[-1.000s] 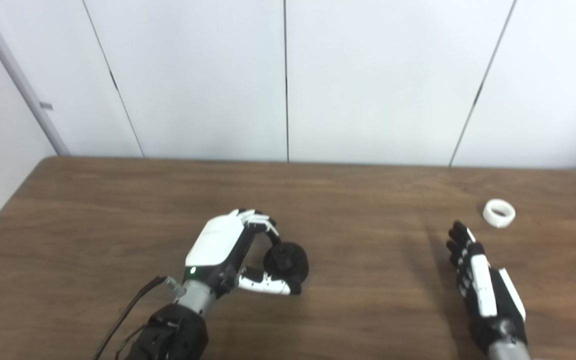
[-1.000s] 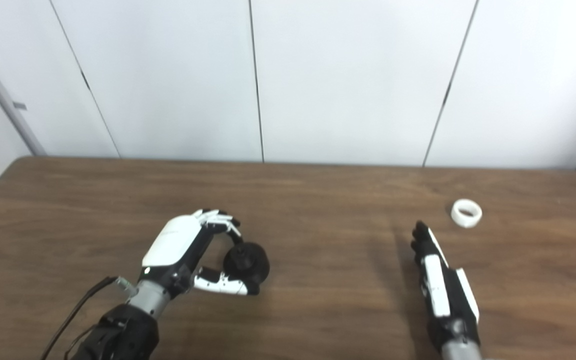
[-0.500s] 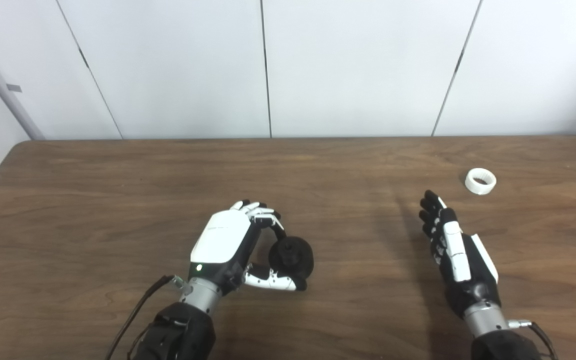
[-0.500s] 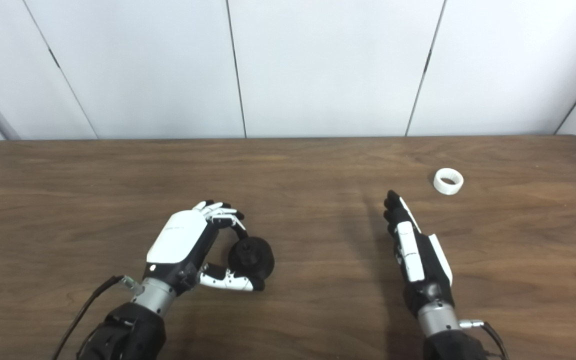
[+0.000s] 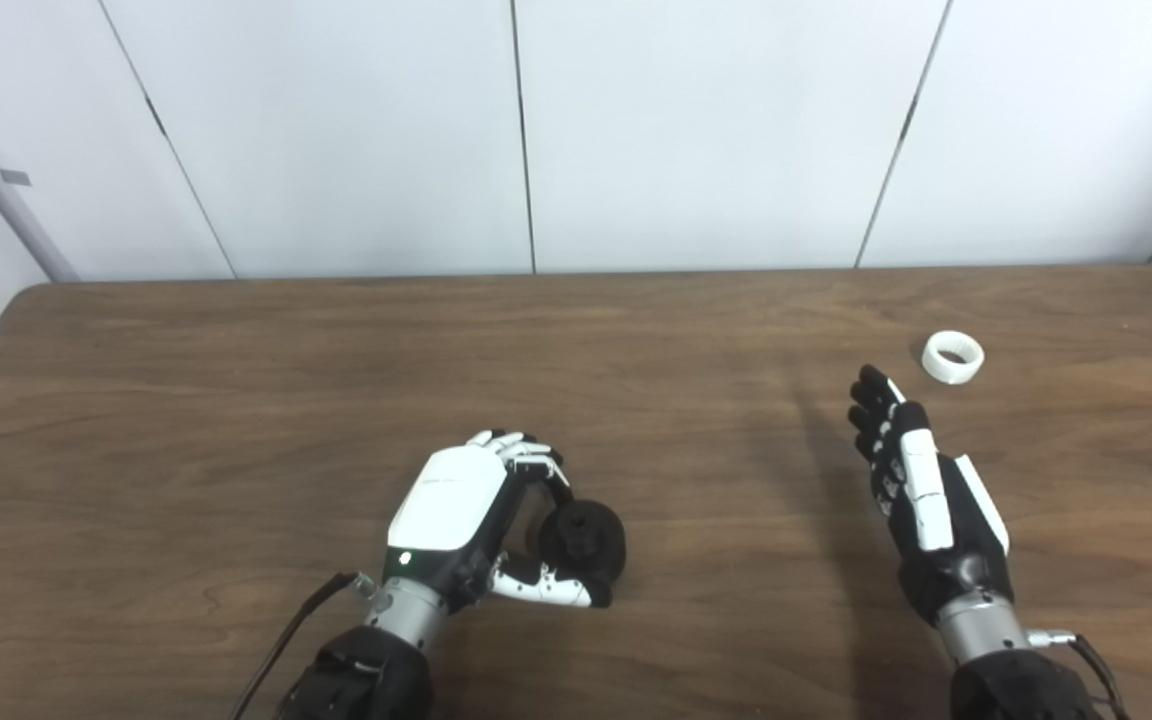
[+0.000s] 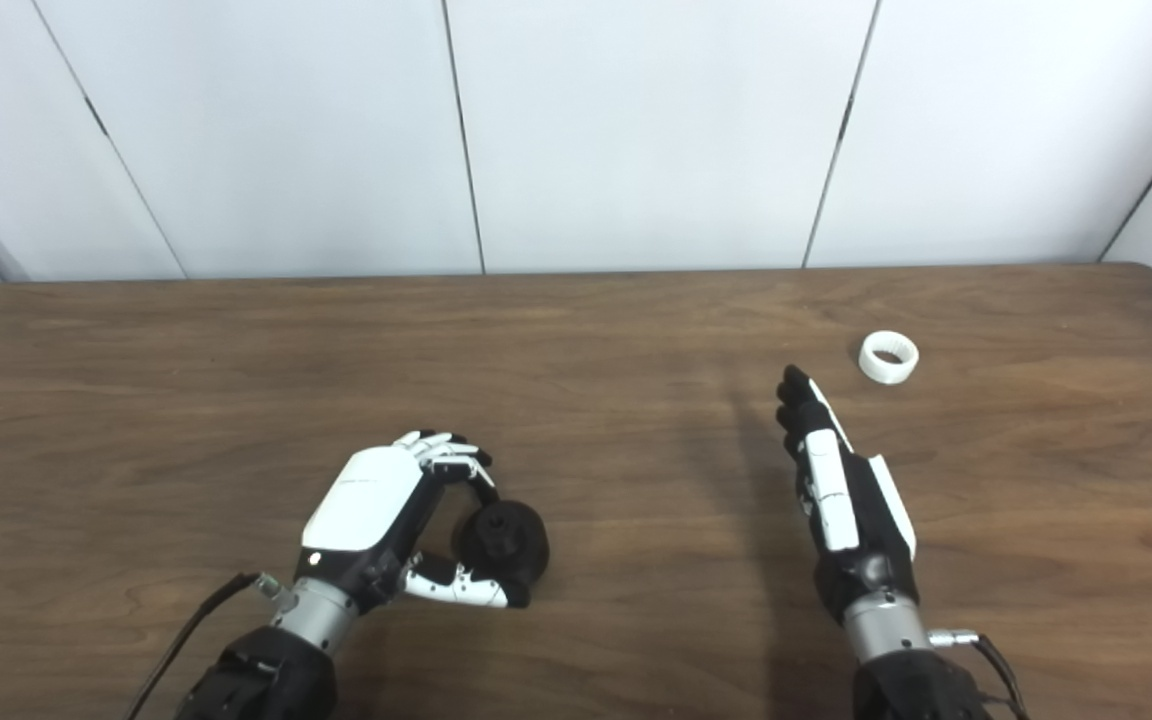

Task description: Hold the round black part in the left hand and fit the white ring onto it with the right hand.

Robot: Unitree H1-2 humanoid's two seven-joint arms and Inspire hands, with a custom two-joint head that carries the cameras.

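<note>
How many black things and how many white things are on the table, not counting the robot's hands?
Black: 1, the round black part in the left hand.
White: 1, the white ring lying beyond the right hand.
Total: 2

We see a dark wood-grain surface (image 5: 236, 400) filling the lower frame, with white wall panels (image 5: 336, 130) along the top.
</note>
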